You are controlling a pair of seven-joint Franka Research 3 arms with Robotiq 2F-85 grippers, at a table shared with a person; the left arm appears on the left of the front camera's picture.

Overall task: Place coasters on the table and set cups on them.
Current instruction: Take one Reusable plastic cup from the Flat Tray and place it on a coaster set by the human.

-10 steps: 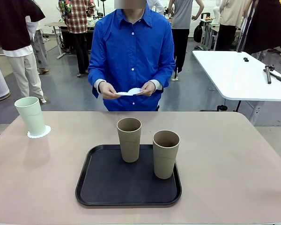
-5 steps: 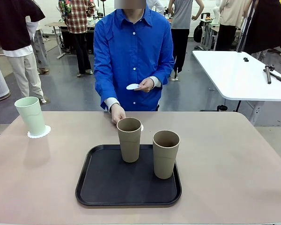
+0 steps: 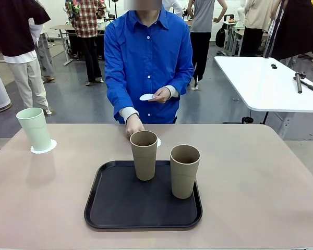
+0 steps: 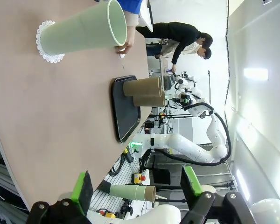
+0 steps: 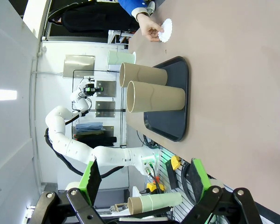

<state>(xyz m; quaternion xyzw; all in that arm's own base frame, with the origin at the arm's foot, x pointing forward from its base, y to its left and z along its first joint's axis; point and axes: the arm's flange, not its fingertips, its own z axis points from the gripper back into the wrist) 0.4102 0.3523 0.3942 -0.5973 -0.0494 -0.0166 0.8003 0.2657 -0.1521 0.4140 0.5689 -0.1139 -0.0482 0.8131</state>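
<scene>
With left gripper and right gripper open and empty, locate coaster just beyond upright left tan cup, touching hand.

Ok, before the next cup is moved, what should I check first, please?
1. Mint cup stands on its coaster: ok.
2. Second coaster lies free on the table: not ok, the person's hand is on it.
3. Third coaster placed: not ok, held in the person's other hand.
4. Left tan cup and right tan cup upright on the tray: ok.
5. Left robot hand and right robot hand open: ok.
</scene>
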